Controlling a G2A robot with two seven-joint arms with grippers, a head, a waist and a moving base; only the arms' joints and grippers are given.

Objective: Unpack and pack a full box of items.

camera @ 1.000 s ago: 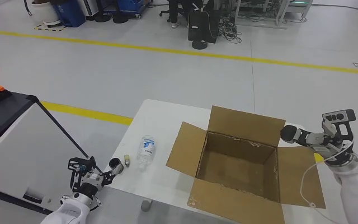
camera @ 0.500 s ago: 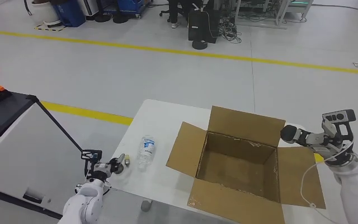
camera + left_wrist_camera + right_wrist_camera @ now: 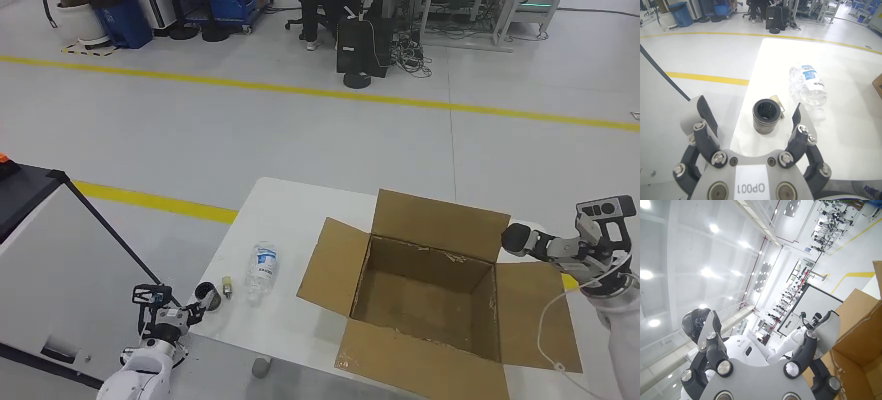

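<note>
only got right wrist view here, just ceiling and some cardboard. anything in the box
observer: top view shows the box open, and the part of its floor in sight is bare.
operator: where are the items then
observer: a water bottle lies on its side on the table, on the box's left.
operator: left gripper got anything
observer: no, the left gripper is open and empty, just short of an upright metal cylinder.

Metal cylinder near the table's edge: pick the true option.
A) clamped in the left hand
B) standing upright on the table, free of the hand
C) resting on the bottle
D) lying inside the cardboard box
B: the metal cylinder stands open end up on the table, ahead of the open left hand, not gripped.
</note>
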